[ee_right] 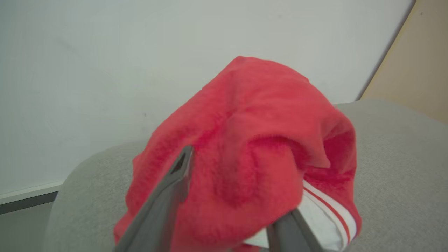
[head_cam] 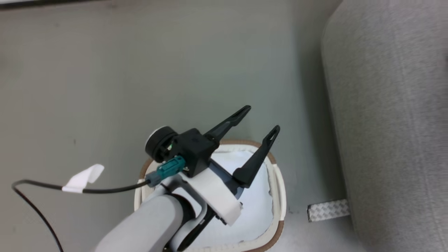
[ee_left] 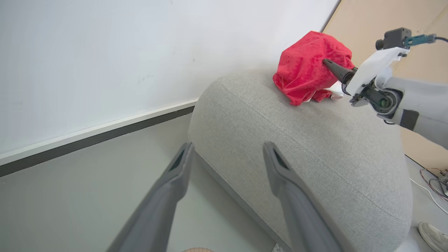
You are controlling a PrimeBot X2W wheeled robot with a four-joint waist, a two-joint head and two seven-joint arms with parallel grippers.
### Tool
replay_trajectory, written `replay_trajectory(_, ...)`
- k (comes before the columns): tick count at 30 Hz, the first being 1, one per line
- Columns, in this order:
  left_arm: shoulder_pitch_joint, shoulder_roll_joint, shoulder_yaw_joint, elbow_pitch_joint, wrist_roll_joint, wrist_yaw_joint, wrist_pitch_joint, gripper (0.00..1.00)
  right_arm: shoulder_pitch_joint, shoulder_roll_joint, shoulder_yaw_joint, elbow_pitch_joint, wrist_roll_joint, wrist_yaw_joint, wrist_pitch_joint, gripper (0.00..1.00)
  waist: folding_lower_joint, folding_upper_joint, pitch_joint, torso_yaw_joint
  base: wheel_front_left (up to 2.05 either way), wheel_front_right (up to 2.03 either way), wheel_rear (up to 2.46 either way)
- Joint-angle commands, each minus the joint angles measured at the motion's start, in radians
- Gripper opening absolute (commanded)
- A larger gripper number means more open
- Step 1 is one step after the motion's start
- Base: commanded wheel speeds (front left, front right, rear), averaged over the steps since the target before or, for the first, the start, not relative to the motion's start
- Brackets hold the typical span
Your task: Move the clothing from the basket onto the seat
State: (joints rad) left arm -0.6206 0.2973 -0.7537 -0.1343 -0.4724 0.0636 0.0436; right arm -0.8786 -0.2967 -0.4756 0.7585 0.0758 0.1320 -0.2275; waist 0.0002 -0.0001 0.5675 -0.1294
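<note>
Clothing [ee_right: 245, 150] — one red bundle, white-striped trim — resting on the seat [ee_left: 315, 147], bunched between the wide-spread fingers of the right end effector [ee_right: 234, 185]; left end effector [head_cam: 261, 119] wide, empty, above the basket [head_cam: 276, 182]; basket's visible part shows no red — seemingly only withdrawal remains.

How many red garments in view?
1: the clothing, bunched on the seat over the right gripper. The basket looks empty where the left gripper doesn't cover it; more may be hidden.
</note>
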Motion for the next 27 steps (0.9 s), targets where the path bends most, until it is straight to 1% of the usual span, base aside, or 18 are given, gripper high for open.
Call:
replay_trajectory(1,0.021,0.010,0.004,0.007,-0.017,0.005,-0.012,1.00,0.043,0.017,0.021,-0.011,0.009,-0.003,-0.013,1.00,-0.0002,0.0001,-0.051,-0.021,0.00,0.00,0.00)
replay_trajectory(3,0.036,0.013,0.016,0.017,-0.020,0.014,-0.033,1.00,0.090,0.042,0.049,-0.038,0.007,-0.003,-0.023,1.00,-0.0002,0.0001,-0.095,-0.031,0.00,0.00,0.00)
replay_trajectory(5,0.057,0.030,0.023,0.037,-0.009,0.024,-0.049,1.00,0.142,0.067,0.077,-0.080,0.002,-0.003,-0.031,1.00,-0.0002,0.0001,-0.143,-0.041,0.00,0.00,0.00)
replay_trajectory(7,0.090,0.032,0.037,0.055,-0.019,0.043,-0.077,1.00,0.204,0.101,0.111,-0.137,0.003,-0.003,-0.034,1.00,-0.0002,0.0001,-0.198,-0.049,0.00,0.00,0.00)
replay_trajectory(10,0.142,0.050,0.054,0.087,-0.024,0.063,-0.117,1.00,0.308,0.136,0.160,-0.251,-0.011,-0.003,-0.037,1.00,-0.0002,0.0001,-0.277,-0.051,0.00,0.00,0.00)
replay_trajectory(12,0.184,0.050,0.063,0.111,-0.035,0.080,-0.150,1.00,0.385,0.161,0.186,-0.339,-0.026,-0.003,-0.037,1.00,-0.0002,0.0001,-0.332,-0.043,0.00,0.00,0.00)
replay_trajectory(14,0.226,0.047,0.070,0.138,-0.043,0.094,-0.183,1.00,0.478,0.179,0.207,-0.434,-0.071,-0.003,-0.036,1.00,-0.0002,0.0001,-0.387,-0.027,0.00,0.00,0.00)
replay_trajectory(17,0.287,0.041,0.092,0.176,-0.070,0.119,-0.233,1.00,0.607,0.209,0.240,-0.528,-0.080,-0.003,-0.036,1.00,-0.0002,0.0001,-0.459,0.008,0.00,0.00,0.00)
replay_trajectory(21,0.374,0.039,0.121,0.223,-0.090,0.150,-0.272,1.00,0.755,0.233,0.280,-0.603,-0.095,-0.003,-0.036,1.00,-0.0002,0.0001,-0.545,0.051,0.00,0.00,0.00)
replay_trajectory(24,0.447,0.052,0.152,0.249,-0.099,0.177,-0.292,1.00,0.834,0.244,0.312,-0.625,-0.075,-0.003,-0.036,1.00,-0.0002,0.0001,-0.591,0.067,0.00,0.00,0.00)
replay_trajectory(27,0.511,0.064,0.191,0.261,-0.103,0.199,-0.302,1.00,0.893,0.247,0.345,-0.629,-0.085,-0.003,-0.036,1.00,-0.0002,0.0001,-0.616,0.081,0.00,0.00,0.00)
